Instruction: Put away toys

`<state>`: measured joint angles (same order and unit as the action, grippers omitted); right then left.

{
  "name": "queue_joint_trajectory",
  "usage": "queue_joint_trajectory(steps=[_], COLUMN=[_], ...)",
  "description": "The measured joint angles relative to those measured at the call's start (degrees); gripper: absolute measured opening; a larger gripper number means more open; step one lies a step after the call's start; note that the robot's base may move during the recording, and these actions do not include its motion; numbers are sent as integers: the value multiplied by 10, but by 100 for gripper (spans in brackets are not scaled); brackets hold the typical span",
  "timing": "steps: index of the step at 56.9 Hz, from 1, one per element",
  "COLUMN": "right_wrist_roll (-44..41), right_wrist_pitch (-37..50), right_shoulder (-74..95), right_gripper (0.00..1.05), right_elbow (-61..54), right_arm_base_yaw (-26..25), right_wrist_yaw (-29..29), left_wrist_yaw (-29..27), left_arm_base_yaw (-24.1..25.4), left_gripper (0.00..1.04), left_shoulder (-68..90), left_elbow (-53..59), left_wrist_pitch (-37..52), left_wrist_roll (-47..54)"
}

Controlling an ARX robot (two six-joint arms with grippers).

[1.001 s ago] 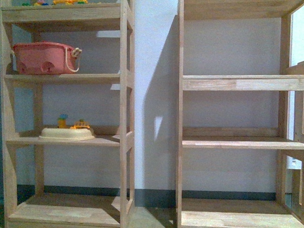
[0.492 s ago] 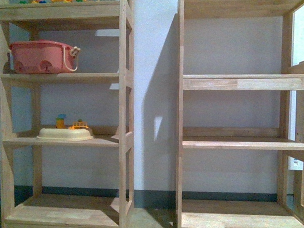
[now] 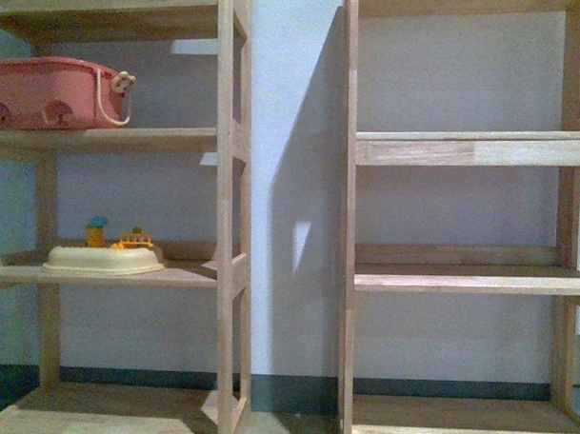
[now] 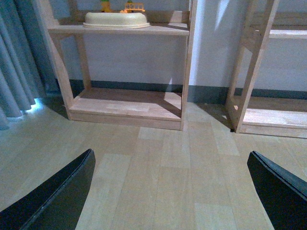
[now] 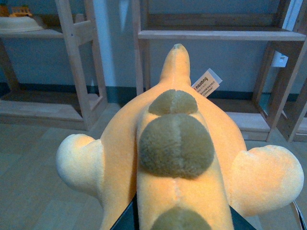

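While the left gripper (image 4: 172, 191) is seen spread wide and empty, the plush toy (image 5: 175, 143) is held clasped in the right gripper (image 5: 182, 221), its long axis directed at twelve o'clock toward the wooden shelf (image 5: 216, 34) ahead.

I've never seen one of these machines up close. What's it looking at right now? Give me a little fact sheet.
Right gripper: closed on an orange plush toy with olive spots, held above the floor
Left gripper: open, holding nothing
Left shelf unit: pink basket on an upper shelf, cream tray with small toys on the shelf below
Right shelf unit: nothing seen on its shelves
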<state>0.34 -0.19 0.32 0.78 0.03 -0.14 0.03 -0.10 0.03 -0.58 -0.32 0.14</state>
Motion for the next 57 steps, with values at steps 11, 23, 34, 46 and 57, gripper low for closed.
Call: queue_joint_trajectory(steps=[11, 23, 34, 46, 57], right_wrist_roll=[0, 0, 0, 0, 0], right_wrist_pitch=[0, 0, 0, 0, 0], right_shoulder=[0, 0, 0, 0, 0], right_gripper=[10, 10, 10, 10, 10], right_elbow=[0, 0, 0, 0, 0], right_arm_base_yaw=[0, 0, 0, 0, 0], right_wrist_yaw=[0, 2, 2, 2, 1], left_wrist_yaw=[0, 0, 0, 0, 0], left_arm_base_yaw=[0, 0, 0, 0, 0], left_gripper=[99, 99, 99, 99, 99], left_shoulder=[0, 0, 0, 0, 0], left_elbow=[0, 0, 0, 0, 0], left_wrist_pitch=[0, 0, 0, 0, 0], left_wrist_roll=[0, 0, 0, 0, 0])
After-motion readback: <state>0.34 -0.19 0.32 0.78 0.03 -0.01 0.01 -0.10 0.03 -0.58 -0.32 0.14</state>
